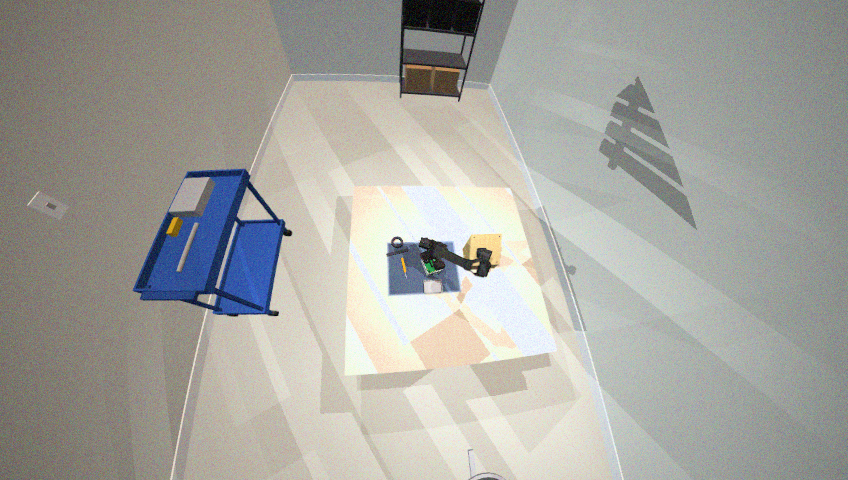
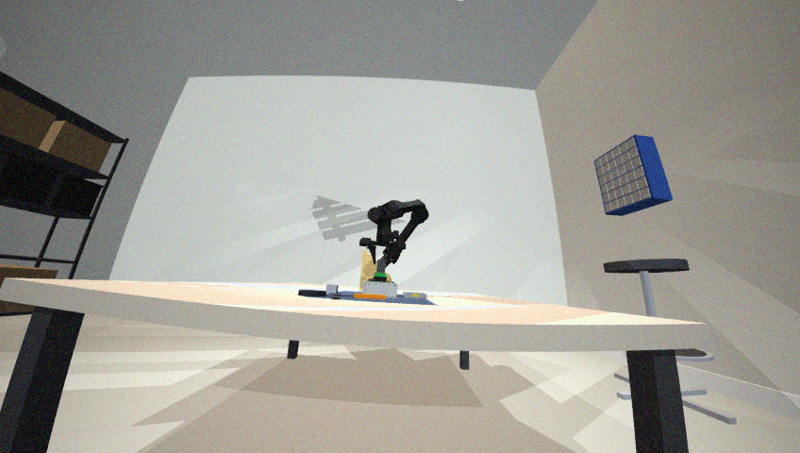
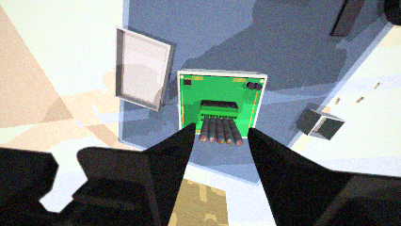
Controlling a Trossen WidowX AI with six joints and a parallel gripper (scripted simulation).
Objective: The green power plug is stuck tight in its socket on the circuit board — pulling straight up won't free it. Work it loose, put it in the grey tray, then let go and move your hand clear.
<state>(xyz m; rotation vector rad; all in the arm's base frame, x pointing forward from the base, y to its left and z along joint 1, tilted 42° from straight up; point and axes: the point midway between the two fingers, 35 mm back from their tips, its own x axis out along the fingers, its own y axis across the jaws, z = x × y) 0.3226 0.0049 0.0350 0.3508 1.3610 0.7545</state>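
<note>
On the broad surface (image 1: 446, 333) (image 2: 392, 335), the black arm (image 1: 455, 255) (image 2: 401, 209) reaches from the right over a blue mat (image 1: 397, 286) (image 3: 212, 35), its jaws wide around the plug, with a gap on both sides. At the middle of the mat sits 1 green circuit board (image 1: 430, 265) (image 3: 190, 99), and the grey tray (image 1: 432, 287) (image 3: 142, 68) lies near it; the green plug (image 2: 380, 275) (image 3: 218, 112), trailing 5 dark wires (image 3: 220, 129), is at its socket on the board.

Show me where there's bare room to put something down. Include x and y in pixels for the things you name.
Likely the mat's (image 1: 406, 286) (image 2: 429, 302) (image 3: 216, 28) corner between the orange pen (image 1: 404, 265) (image 2: 369, 296) and grey tray (image 1: 432, 287) (image 2: 408, 295) (image 3: 143, 71), or inside the tray. It's crowded around the circuit board (image 1: 429, 261) (image 3: 192, 96), beneath the arm (image 1: 456, 256) (image 2: 413, 222).
</note>
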